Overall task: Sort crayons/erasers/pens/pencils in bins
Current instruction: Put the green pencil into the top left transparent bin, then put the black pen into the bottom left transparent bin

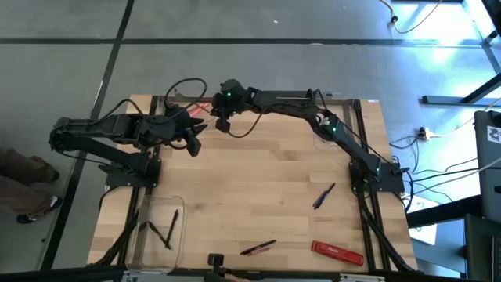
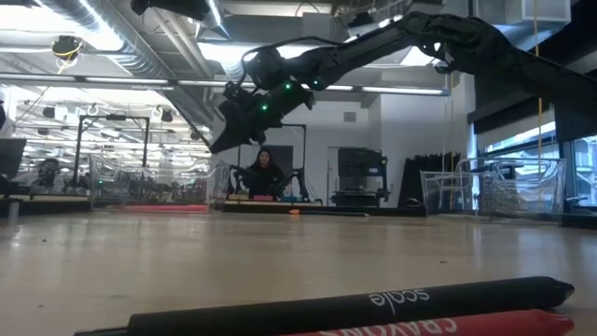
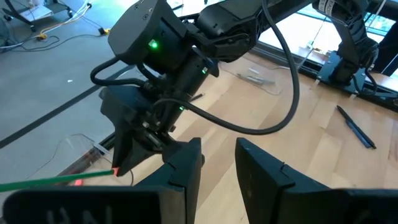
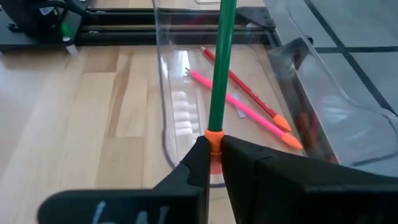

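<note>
My right gripper (image 4: pixel 214 152) reaches to the table's far left (image 1: pixel 221 123) and is shut on a thin green stick (image 4: pixel 221 62) with an orange collar. It hovers over a clear bin (image 4: pixel 166 93) where a pink crayon (image 4: pixel 239 109) and a red one (image 4: pixel 245 92) lie flat on the floor. My left gripper (image 3: pixel 217 168) stands open just beside it, toward the near left (image 1: pixel 192 145), with nothing between its fingers. My right gripper pinches the green stick at its orange-collared end (image 4: pixel 214 135) between the two fingertips. The fingers slant downward, and the stick runs straight on beyond them, in line with the fingers. It is lifted clear, its free length (image 3: pixel 50 182) over the bin.
A second clear bin (image 1: pixel 149 243) at the near left holds dark pencils (image 1: pixel 172 223). A third bin (image 1: pixel 329 131) stands at the far right. A blue pen (image 1: pixel 323 196), a black pen with a red crayon beside it and a flat red bar (image 1: pixel 337 252) lie on the near right wood.
</note>
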### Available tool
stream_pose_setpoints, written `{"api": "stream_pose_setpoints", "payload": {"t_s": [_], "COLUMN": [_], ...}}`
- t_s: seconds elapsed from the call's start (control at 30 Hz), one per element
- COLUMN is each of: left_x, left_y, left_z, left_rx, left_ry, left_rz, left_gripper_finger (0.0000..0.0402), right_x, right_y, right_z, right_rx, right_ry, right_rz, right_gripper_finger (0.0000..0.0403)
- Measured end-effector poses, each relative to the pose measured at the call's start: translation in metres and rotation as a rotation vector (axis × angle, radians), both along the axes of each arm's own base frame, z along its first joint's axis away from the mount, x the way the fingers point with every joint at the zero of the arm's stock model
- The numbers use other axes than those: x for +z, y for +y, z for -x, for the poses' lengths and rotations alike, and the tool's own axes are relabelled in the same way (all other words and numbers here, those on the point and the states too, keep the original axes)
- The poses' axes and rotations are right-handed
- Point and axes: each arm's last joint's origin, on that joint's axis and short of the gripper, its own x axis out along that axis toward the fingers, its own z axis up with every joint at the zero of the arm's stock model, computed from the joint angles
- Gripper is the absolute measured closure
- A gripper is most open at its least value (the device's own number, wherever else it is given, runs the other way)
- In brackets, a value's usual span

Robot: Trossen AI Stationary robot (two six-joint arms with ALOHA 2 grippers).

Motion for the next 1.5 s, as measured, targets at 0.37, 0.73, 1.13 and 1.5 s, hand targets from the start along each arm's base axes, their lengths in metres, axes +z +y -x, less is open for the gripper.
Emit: {"api": "stream_pose_setpoints", "payload": {"t_s": [0.37, 0.73, 1.13, 1.5], "left_x": [0.000, 0.000, 0.000, -0.001], "left_y": [0.000, 0.000, 0.000, 0.000], "left_z": [0.000, 0.000, 0.000, 0.000], "left_rx": [0.000, 0.000, 0.000, -0.002], "left_ry": [-0.001, 0.000, 0.000, 0.008], "left_rz": [0.001, 0.001, 0.001, 0.001], "left_gripper_finger": [0.0310, 0.0310, 0.0310, 0.0310], "right_x": [0.000, -0.001, 0.014, 0.111], "right_y": [0.000, -0.001, 0.000, 0.001], "right_z": [0.000, 0.001, 0.004, 0.069], "right_rx": [-0.001, -0.033, -0.046, -0.071], "right_ry": [0.005, 0.013, 0.015, 0.139], "right_rz": [-0.002, 0.020, 0.022, 0.009], "right_gripper_finger": [0.0372, 0.0322, 0.0295, 0.0295]}}
